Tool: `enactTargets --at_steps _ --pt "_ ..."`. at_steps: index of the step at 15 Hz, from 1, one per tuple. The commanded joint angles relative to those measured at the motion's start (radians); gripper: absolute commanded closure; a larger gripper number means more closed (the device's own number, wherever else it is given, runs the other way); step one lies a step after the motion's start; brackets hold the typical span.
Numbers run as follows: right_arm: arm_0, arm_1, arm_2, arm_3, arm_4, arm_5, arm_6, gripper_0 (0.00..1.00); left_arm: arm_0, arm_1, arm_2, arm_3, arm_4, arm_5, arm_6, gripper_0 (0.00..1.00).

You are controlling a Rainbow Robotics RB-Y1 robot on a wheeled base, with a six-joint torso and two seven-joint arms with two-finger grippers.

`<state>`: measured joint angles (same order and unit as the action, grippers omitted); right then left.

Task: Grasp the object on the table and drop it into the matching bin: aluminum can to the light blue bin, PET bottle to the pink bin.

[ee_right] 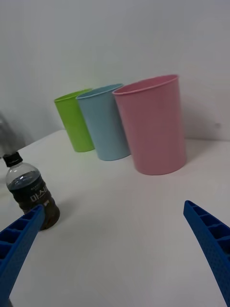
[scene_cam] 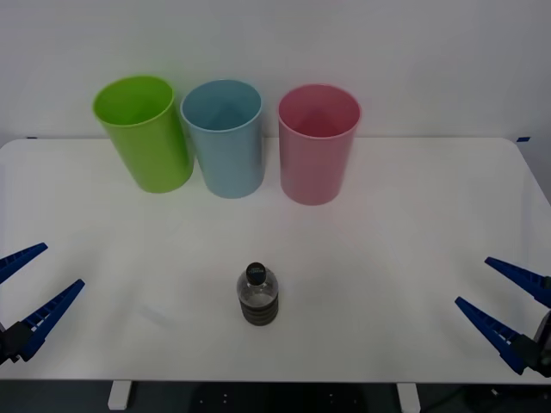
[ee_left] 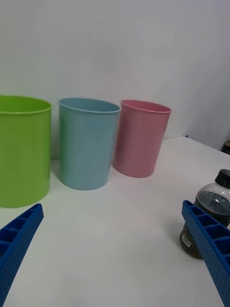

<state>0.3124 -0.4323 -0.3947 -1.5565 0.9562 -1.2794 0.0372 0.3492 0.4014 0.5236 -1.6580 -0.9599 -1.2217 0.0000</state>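
PET bottle (scene_cam: 257, 296) stands upright near the front edge of the table (scene_cam: 413, 224), about midway along it, black cap up, dark band round the lower half. Nothing touches it. Three bins line the back edge: lime green bin (scene_cam: 144, 133), light blue bin (scene_cam: 224, 138), pink bin (scene_cam: 317, 143). Pink is the target, almost straight behind the bottle and slightly toward my right.

My left gripper (scene_cam: 24, 294) sits at the front left corner, fingers spread wide, empty. My right gripper (scene_cam: 506, 298) is at the front right corner, also spread wide, empty. Both are well apart from the bottle.

Step in hand, as I judge it: the reach, already begun with the right arm. The right arm looks better since pink is on that side. I should come in level from the side, keep the fingers apart until they straddle the body, and close on the dark band below the shoulders, not the cap. The bottle is small and light, so brushing it with one finger could tip it. Then lift clear of the pink rim before releasing.
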Motion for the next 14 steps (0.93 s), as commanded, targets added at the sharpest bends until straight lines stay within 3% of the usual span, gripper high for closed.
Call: enactTargets --at_steps 1,6,14 --pt "-0.061 0.003 0.016 0.07 0.032 -0.075 0.075 0.0 0.0 0.0 0.0 0.0 0.0 0.0 0.0 0.0" --pt "-0.131 0.001 0.066 0.156 0.076 -0.103 0.217 0.0 0.0 0.0 0.0 0.0 0.0 0.0 0.0 0.0" --pt "-0.233 0.001 0.229 0.239 0.102 -0.09 0.282 0.0 0.0 0.0 0.0 0.0 0.0 0.0 0.0 0.0"
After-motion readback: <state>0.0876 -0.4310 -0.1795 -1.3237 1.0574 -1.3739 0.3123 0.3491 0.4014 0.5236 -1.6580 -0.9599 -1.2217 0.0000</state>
